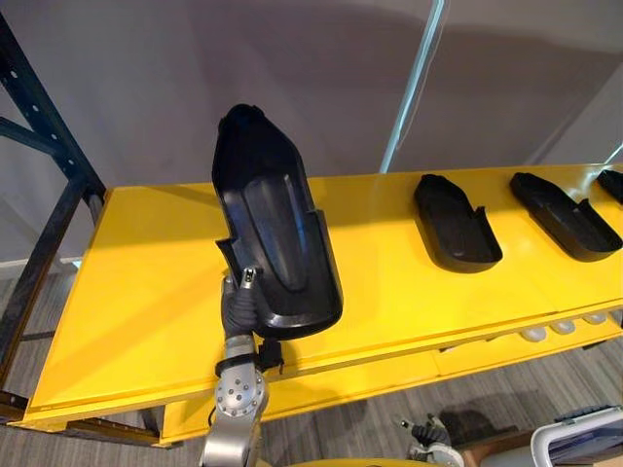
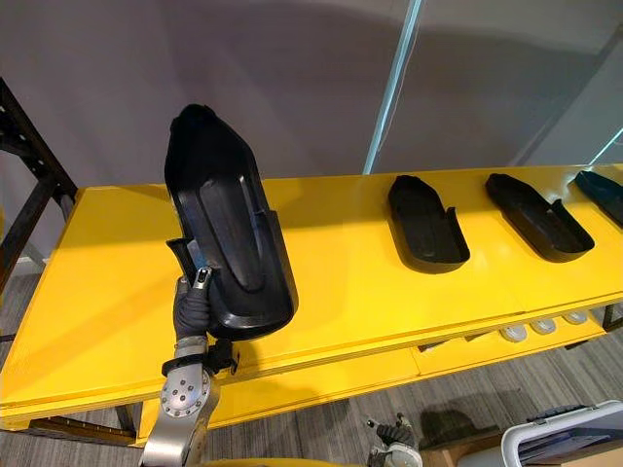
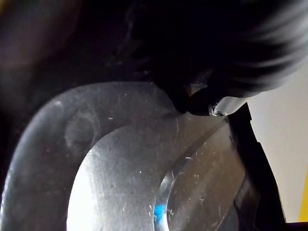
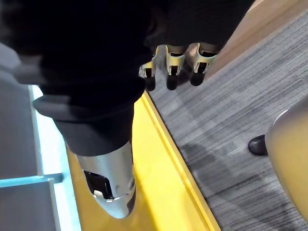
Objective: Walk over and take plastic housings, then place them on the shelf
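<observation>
Fingers (image 1: 249,279) of left hand (image 1: 237,311) clamp a black housing (image 1: 273,224) over the shelf (image 1: 136,292); right hand (image 4: 172,61) fingers hang loose.

Both eye views look down from the head at the yellow shelf (image 1: 146,282), sharing nearly all of it, slightly offset sideways. Left wrist view sits tight against the black housing (image 3: 120,183). Right wrist view faces down past the right hand (image 4: 173,62) at the floor (image 4: 240,125).

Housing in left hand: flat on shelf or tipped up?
Tipped up: the housing is held nearly on end by the left hand, above the shelf.
</observation>
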{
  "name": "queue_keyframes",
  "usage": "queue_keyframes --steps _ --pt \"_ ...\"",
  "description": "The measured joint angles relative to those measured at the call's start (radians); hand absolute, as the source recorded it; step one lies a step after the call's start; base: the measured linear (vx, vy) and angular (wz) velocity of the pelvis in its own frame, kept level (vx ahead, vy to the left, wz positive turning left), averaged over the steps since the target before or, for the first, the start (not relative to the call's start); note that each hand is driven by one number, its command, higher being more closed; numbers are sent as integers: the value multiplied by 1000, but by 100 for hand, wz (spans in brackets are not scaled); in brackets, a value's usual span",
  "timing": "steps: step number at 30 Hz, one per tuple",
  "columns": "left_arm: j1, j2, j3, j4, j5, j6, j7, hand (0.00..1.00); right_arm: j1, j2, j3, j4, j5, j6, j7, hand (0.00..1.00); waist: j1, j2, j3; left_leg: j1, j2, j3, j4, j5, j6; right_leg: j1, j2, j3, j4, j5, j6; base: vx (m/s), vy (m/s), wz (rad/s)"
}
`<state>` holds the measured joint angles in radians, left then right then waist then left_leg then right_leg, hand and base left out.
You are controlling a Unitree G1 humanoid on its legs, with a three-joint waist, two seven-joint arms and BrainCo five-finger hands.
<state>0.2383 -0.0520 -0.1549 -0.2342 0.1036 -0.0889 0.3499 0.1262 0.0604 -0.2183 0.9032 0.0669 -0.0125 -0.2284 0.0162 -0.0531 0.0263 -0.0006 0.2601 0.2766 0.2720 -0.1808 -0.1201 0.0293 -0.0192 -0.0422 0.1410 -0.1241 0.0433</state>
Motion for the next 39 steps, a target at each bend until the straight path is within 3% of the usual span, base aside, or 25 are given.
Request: queue_keyframes --steps 16,30,31,39 --pt "-154 68 140 138 62 78 23 100 34 -20 -13 22 -39 2 28 0 -2 13 -24 -62 5 18 -6 13 0 -35 21 40 -77 81 6 -118 0 -6" --pt "-348 139 227 346 67 154 22 100 32 -23 -21 24 -43 19 59 0 -9 18 -25 -83 2 19 25 4 7 -48 20 49 -75 87 10 -1 2 -1" --pt "-354 143 232 368 68 152 22 0 31 -28 -21 24 -44 19 59 0 -9 19 -26 -77 1 23 24 4 7 -52 20 51 -74 89 8 11 12 -15" --pt "-375 153 306 507 67 172 27 0 27 -38 -21 22 -51 19 59 0 -28 37 -34 -59 -4 43 -4 16 2 -52 18 73 -100 114 8 -18 0 -10"
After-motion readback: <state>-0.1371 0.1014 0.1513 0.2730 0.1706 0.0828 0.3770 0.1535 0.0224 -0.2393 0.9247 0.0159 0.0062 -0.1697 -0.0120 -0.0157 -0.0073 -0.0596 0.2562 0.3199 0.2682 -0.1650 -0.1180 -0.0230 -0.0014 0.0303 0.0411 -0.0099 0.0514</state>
